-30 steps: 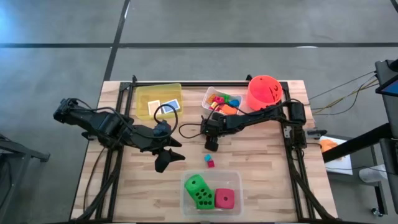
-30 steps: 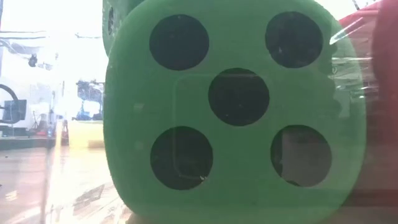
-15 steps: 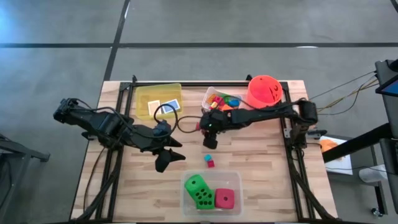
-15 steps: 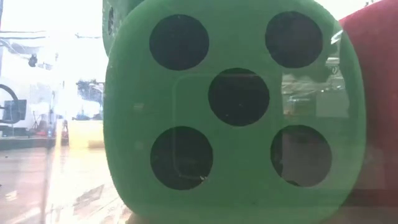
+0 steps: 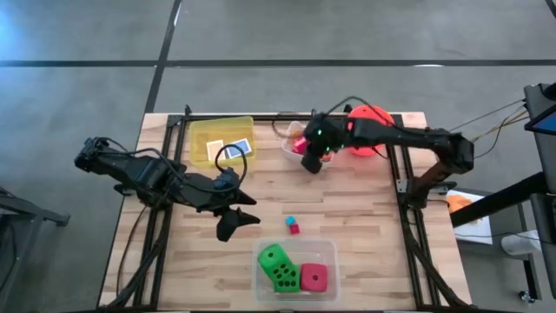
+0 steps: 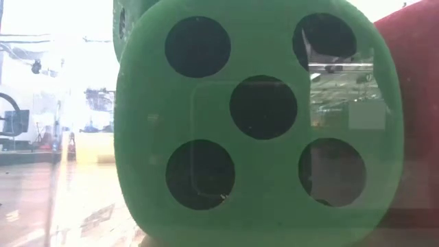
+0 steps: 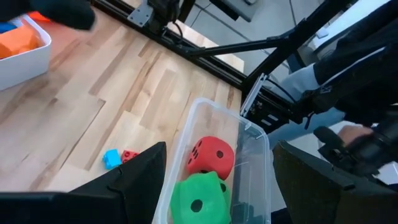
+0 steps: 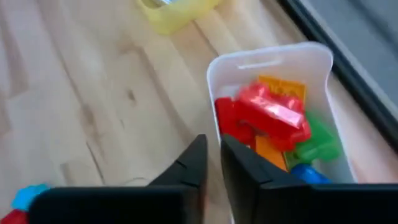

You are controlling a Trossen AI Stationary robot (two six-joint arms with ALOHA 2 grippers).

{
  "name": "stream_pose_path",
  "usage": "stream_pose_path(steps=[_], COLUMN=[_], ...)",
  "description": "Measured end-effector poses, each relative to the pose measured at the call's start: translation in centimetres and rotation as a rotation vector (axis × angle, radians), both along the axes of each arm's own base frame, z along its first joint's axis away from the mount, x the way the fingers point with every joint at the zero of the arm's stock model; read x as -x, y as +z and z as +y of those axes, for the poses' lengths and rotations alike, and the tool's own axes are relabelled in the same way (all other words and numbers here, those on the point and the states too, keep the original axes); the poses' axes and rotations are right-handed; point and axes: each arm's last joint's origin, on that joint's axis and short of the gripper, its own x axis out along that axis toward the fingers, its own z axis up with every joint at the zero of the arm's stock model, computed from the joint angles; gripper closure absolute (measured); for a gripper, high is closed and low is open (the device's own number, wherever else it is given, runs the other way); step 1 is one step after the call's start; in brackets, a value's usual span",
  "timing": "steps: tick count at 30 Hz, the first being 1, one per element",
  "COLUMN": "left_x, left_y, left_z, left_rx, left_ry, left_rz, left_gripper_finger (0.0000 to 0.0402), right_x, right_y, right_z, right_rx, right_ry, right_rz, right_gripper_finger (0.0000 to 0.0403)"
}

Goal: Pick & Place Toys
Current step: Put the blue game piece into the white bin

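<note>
My right gripper (image 5: 310, 160) hovers at the near left corner of the white tub (image 5: 292, 132), which holds red, orange, green and blue blocks (image 8: 273, 121). Its fingers (image 8: 213, 144) stand shut to a narrow slit with nothing seen between them. A blue block (image 5: 291, 222) and a pink block (image 5: 294, 229) lie on the table. My left gripper (image 5: 246, 212) is open and empty, high over the table left of them, its fingers (image 7: 217, 180) pointing at the clear tub (image 5: 323, 250). That tub holds two green dice (image 5: 278, 268) and a pink die (image 5: 314, 278).
A yellow tub (image 5: 201, 132) with a blue and a beige tile stands at the far left. An orange bucket (image 5: 369, 127) stands behind my right arm. A person's hand (image 7: 354, 134) shows beyond the table's edge. Bare wood lies between the tubs.
My right gripper has risen from the table just beyond the two loose blocks and gone toward the far edge, to the white tub's corner. The two blocks have stayed in place.
</note>
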Motion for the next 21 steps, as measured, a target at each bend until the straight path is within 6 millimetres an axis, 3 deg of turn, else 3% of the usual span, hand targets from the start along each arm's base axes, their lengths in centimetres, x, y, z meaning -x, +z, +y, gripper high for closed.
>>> stream_pose_path(steps=[5, 21], left_x=[0.0, 0.0], left_y=[0.0, 0.0], left_z=[0.0, 0.0], left_rx=[-0.004, -0.008], left_ry=[0.001, -0.002], left_rz=[-0.001, 0.001], left_gripper_finger=[0.0121, 0.0121], right_x=[0.8, 0.3], right_y=[-0.1, 0.1], right_z=[-2.0, -1.5], right_rx=[-0.126, -0.125], right_ry=[0.019, 0.043], right_rz=[-0.028, -0.067], right_gripper_finger=[0.0392, 0.0392])
